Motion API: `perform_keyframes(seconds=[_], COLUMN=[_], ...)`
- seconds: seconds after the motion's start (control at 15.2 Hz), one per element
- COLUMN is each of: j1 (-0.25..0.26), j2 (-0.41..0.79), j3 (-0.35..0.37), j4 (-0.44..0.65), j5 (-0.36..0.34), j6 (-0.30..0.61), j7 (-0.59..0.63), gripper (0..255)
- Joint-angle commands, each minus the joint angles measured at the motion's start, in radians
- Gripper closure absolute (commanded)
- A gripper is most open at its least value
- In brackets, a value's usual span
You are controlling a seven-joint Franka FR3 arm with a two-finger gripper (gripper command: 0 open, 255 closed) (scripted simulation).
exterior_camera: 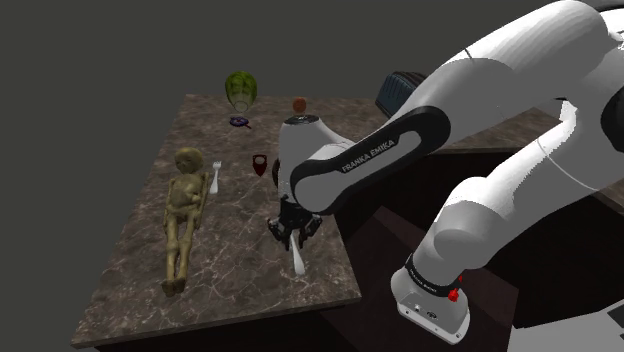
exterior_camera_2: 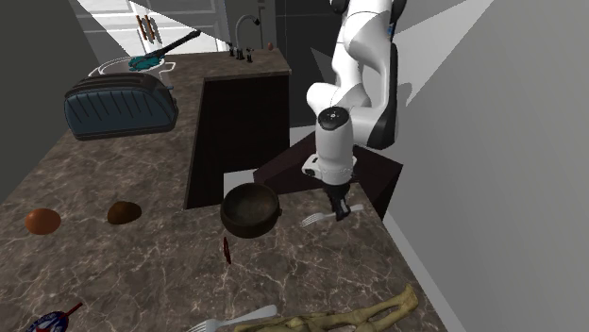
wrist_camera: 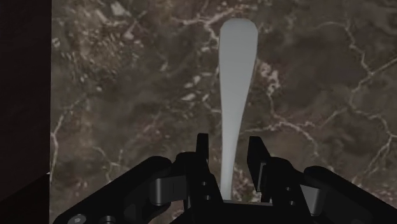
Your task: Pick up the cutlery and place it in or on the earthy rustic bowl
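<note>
A pale fork lies on the dark marble counter near its edge. My gripper is down over the fork's handle. Its fingers stand on either side of the handle with a small gap on each side, so it is open. In the shoulder view the handle end sticks out below the gripper. In the second exterior view the fork's tines point toward a dark brown bowl, which stands just beside the gripper.
A second fork lies next to a long yellowish skeleton-like figure. A small red object, a green leafy thing, two brown round items and a dark toaster stand farther off. A dark cabinet drops off beside the counter.
</note>
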Motion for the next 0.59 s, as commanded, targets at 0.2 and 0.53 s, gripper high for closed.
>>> perform_keyframes(seconds=[0.2, 0.53], j1=[0.005, 0.007], j2=[-0.066, -0.122], j3=[-0.019, -0.039], j4=[0.024, 0.055], j5=[-0.001, -0.008], j6=[-0.089, -0.176], j7=[0.002, 0.007], gripper=[255, 255])
